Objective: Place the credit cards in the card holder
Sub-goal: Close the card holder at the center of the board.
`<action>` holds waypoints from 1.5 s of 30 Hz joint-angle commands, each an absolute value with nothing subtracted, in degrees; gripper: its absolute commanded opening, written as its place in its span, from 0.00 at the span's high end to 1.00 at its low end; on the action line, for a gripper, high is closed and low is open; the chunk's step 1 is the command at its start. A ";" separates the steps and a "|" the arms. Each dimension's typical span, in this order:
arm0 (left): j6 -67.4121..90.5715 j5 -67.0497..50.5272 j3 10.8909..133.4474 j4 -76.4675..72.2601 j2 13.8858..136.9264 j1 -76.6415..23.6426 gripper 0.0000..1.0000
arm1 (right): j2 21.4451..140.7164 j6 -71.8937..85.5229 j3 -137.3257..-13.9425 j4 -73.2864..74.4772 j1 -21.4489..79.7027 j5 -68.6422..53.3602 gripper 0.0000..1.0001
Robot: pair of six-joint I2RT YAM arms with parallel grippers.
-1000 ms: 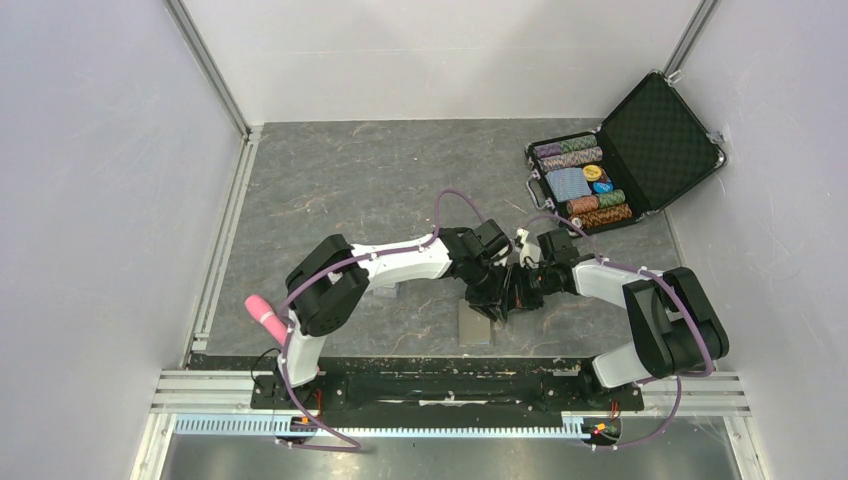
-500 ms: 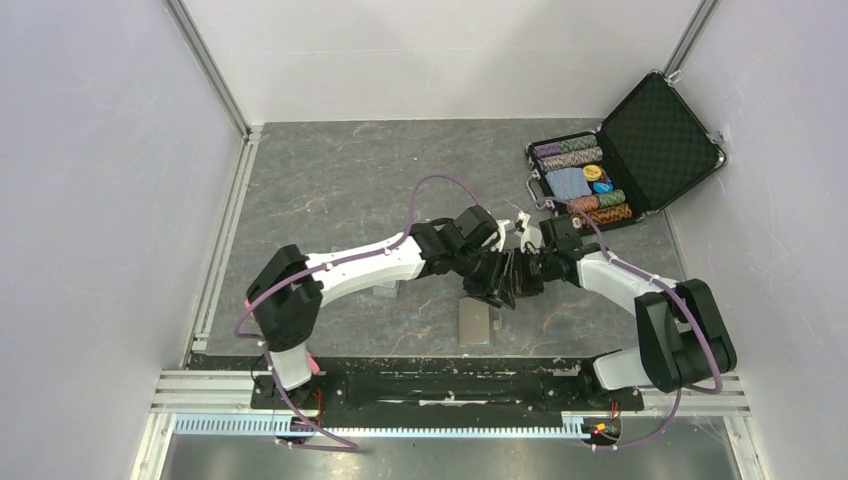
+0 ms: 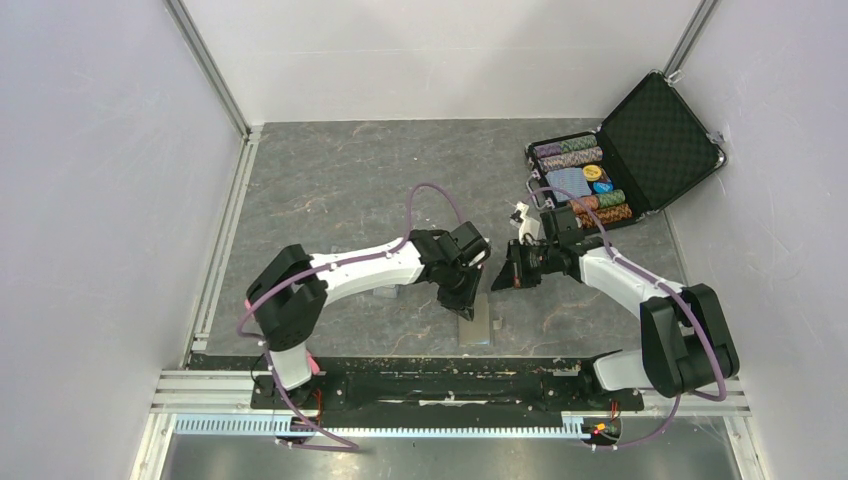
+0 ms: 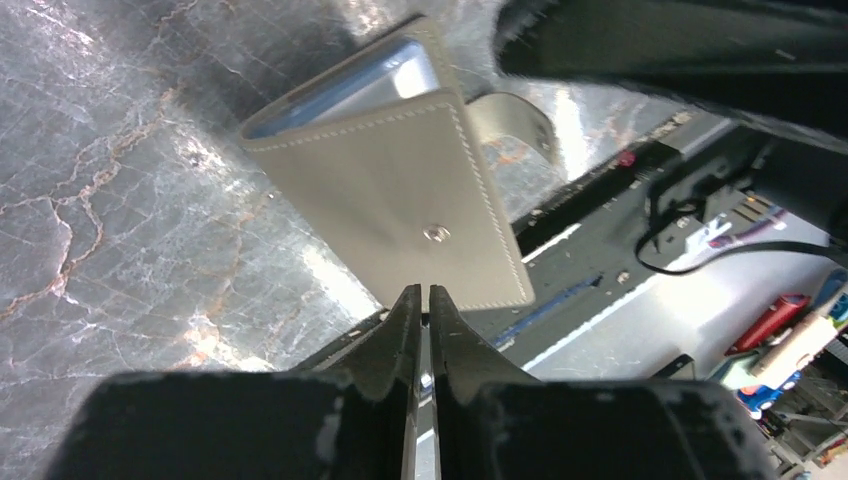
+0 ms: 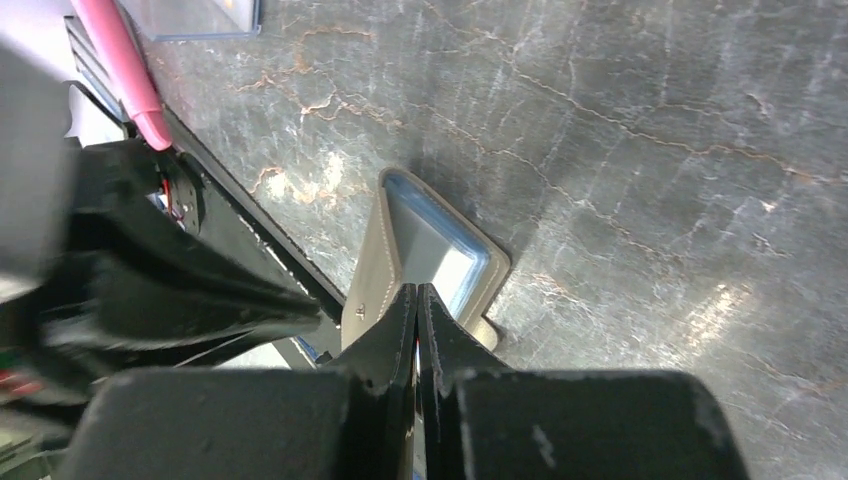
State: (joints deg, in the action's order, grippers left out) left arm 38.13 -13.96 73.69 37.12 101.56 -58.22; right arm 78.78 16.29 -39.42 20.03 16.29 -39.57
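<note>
- Top external: the card holder (image 3: 480,330) lies on the table near its front edge, between the two arms. No credit cards show loose anywhere, so they are judged to be inside it, though this view cannot confirm that. The left gripper (image 3: 465,307) sits at the holder's far edge. The right gripper (image 3: 496,282) hangs just beside it, apart.
- Left wrist: the holder is half folded with its snap side up. The jaws are drawn nearly together on nothing, their tips at its edge.
- Right wrist: a pale panel shows inside the blue pocket; whether it is a card or the lining cannot be told. The jaws are fully closed and empty.
</note>
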 commanded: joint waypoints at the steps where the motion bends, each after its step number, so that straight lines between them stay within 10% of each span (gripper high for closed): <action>1: 34.55 -12.86 74.69 37.26 105.49 -58.51 0.89 | 79.36 15.93 -39.93 17.43 17.16 -43.85 1.00; 14: 34.22 -13.22 76.46 36.88 111.51 -58.81 0.91 | 84.02 15.68 -35.94 14.67 19.67 -40.08 1.00; 31: 43.53 -22.18 77.44 23.88 106.19 -58.87 0.57 | 88.00 14.26 -32.88 13.19 19.68 -35.95 1.00; 45: 43.25 -19.72 81.42 26.45 112.48 -58.92 0.64 | 87.01 14.84 -32.54 13.23 19.73 -35.86 1.00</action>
